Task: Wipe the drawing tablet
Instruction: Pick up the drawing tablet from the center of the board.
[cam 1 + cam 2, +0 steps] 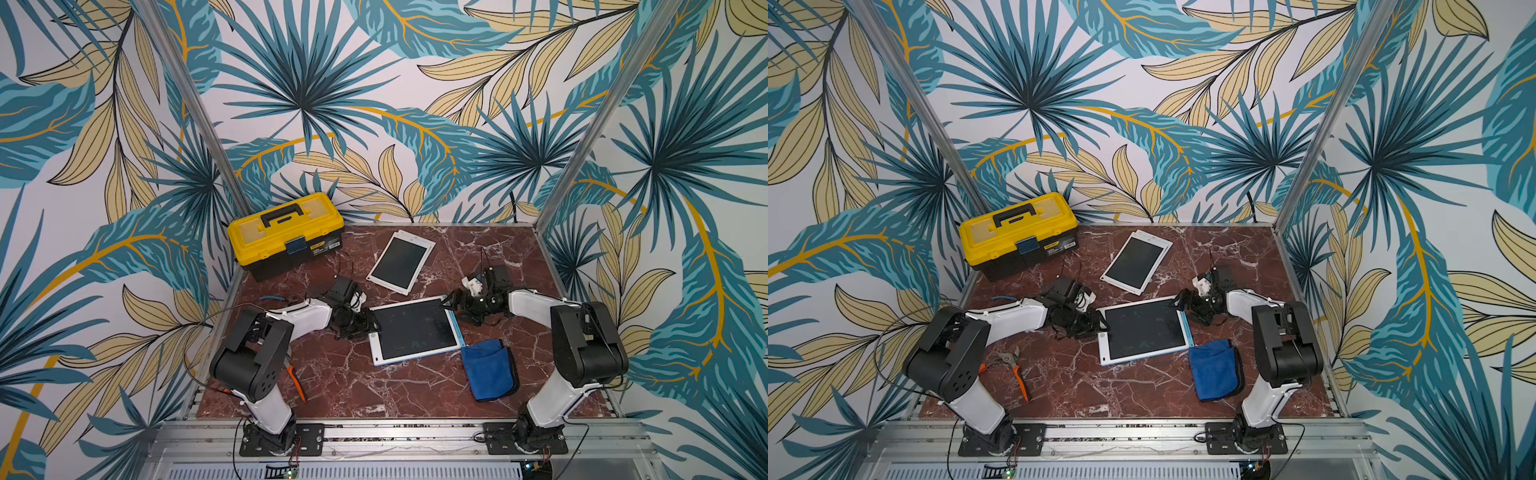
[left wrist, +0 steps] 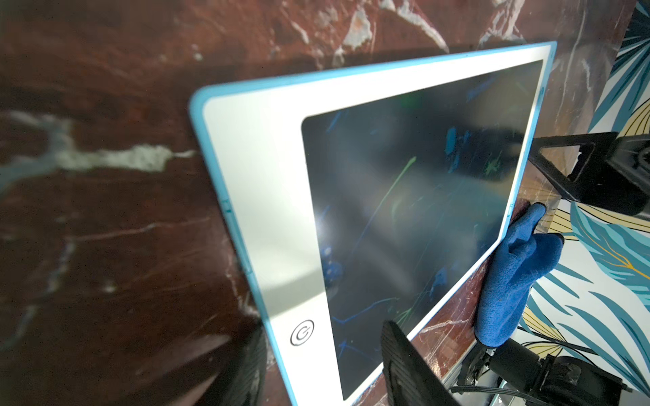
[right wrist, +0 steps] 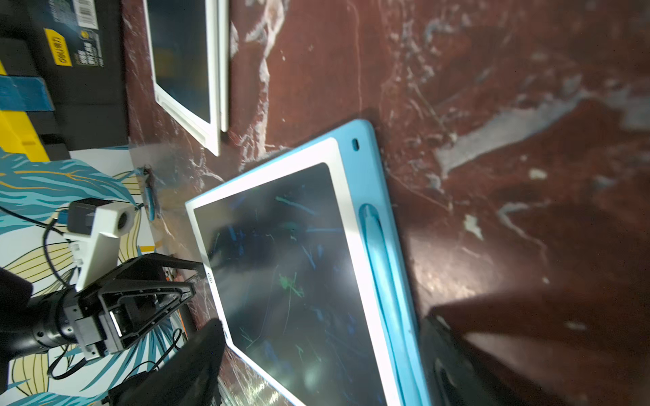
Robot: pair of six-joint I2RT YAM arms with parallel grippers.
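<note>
Closest to the top camera, the aluminium rail (image 1: pixel 399 430) is carrying both arm bases (image 1: pixel 270 440), and beyond it the drawing tablet (image 1: pixel 415 330) is lying flat in the middle of the marbled surface (image 1: pixel 353 386), blue-framed, screen up. The left fingers (image 2: pixel 408 365) are standing part-spread, straddling the tablet's end by its power button (image 2: pixel 301 332); whether they are pressing on it cannot be told. The right fingers (image 3: pixel 190 365) are spread wide over the opposite far corner, gripping nothing. The blue cloth (image 1: pixel 490 370) is sitting folded just beside the tablet's near right corner, unheld.

Judging from this, positioning the tablet is the step in hand. Wiping it well afterwards probably means the right arm pinching a raised fold of the cloth rather than the flat middle, while the left is steadying the tablet, then dragging the cloth in overlapping passes across the dark screen.

Both wrist views are revealing green and blue scribbles (image 3: pixel 290 283) on the screen, which the top views are barely showing. Only the right wrist view is showing the stylus (image 3: pixel 380 263) docked along the blue edge, while the left wrist and top views are taking in the whole cloth.
</note>
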